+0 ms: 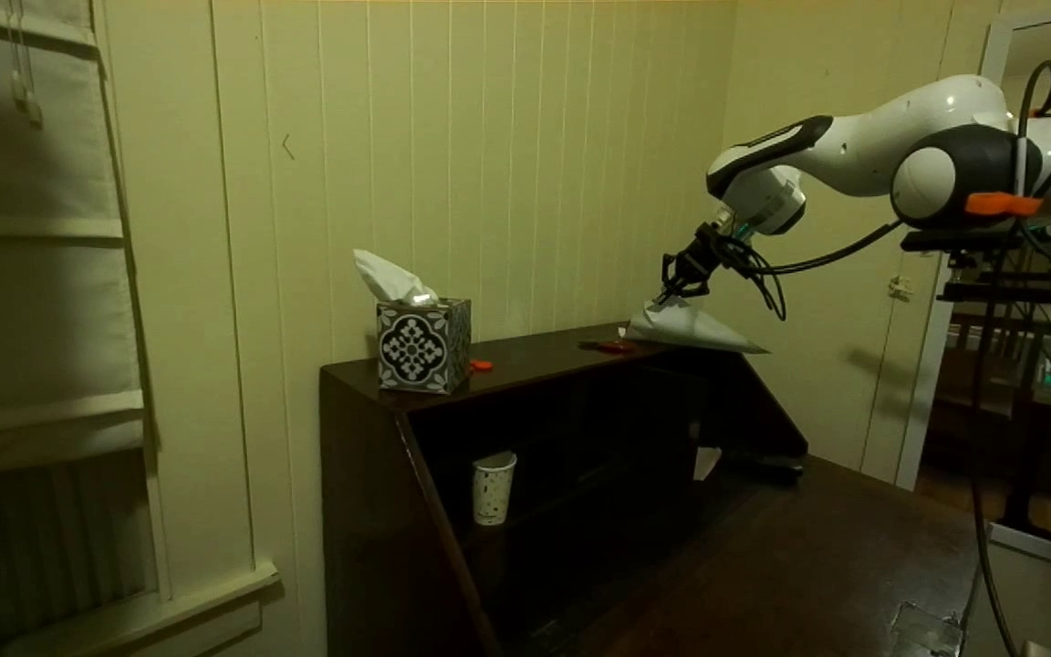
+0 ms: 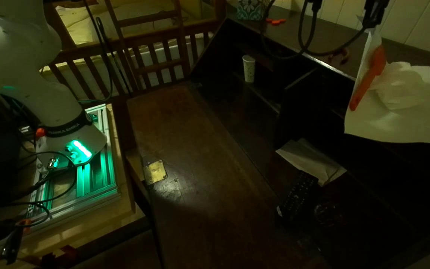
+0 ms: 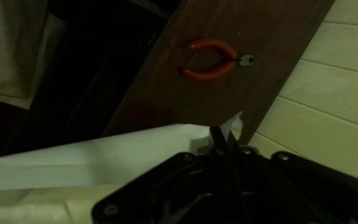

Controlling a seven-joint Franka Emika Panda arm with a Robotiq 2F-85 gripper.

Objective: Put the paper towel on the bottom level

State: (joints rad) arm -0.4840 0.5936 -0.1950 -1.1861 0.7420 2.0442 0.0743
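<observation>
The paper towel [image 1: 691, 330], a limp white sheet, hangs folded from my gripper [image 1: 664, 297] at the far end of the cabinet's top board. In an exterior view, the towel [image 2: 409, 125] droops below my gripper [image 2: 370, 27], in front of the cabinet's upper part. In the wrist view, my gripper [image 3: 224, 135] is shut on a corner of the towel [image 3: 110, 158], with a torn tip sticking out past the fingers. The bottom level [image 1: 836, 538] is the broad brown surface lower down, also seen in an exterior view [image 2: 200, 157].
Red-handled pliers [image 3: 210, 74] lie on the top board. A patterned tissue box [image 1: 423, 351] and an orange item [image 1: 481, 366] stand at its other end. A paper cup [image 2: 249, 69] stands in a cubbyhole. Papers [image 2: 308, 158] and a black keypad [image 2: 298, 194] lie below the towel.
</observation>
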